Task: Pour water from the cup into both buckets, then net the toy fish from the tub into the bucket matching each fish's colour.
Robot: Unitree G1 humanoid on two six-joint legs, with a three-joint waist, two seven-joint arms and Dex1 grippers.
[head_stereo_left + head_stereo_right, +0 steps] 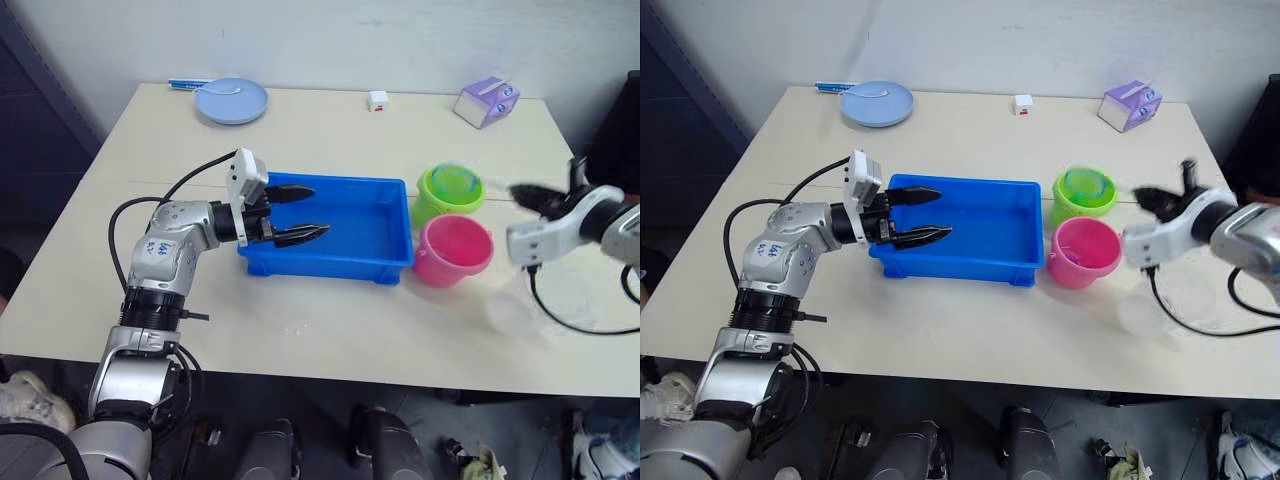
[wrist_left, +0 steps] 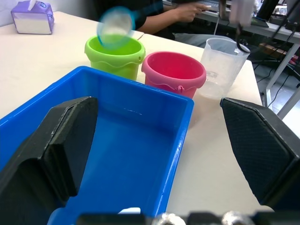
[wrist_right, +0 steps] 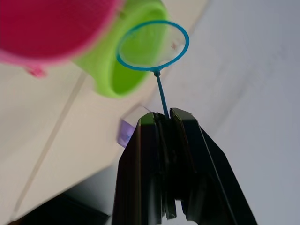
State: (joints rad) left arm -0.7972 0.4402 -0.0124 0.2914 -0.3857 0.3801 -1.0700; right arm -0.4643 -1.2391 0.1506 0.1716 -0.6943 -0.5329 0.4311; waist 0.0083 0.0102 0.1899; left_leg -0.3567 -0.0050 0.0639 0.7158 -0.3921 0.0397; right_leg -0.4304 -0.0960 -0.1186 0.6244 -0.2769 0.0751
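From the head cameras, the left pincer point(image 1: 300, 212) hangs over the left end of the blue tub point(image 1: 385, 265), its two black fingers spread wide with nothing between them. The tub sits mid-desk point(image 1: 300, 330). Just beside its right end stand the green bucket point(image 1: 450, 192) and, nearer the robot, the pink bucket point(image 1: 455, 250), the two touching or nearly so. The right pincer point(image 1: 535, 195) is raised to the right of the green bucket. The clear cup point(image 1: 515, 310) stands on the desk near the pink bucket, below that arm. A pale-blue plate point(image 1: 231, 101) and a purple tissue box point(image 1: 486, 101) lie at the far edge.

The left wrist view shows the tub's inside, with no fish that I can make out, and the net's hoop point(image 2: 115, 27) above the green bucket.

In the right wrist view the pincer is clamped tight on the net's thin handle point(image 3: 161, 91), hoop over the green bucket's rim.
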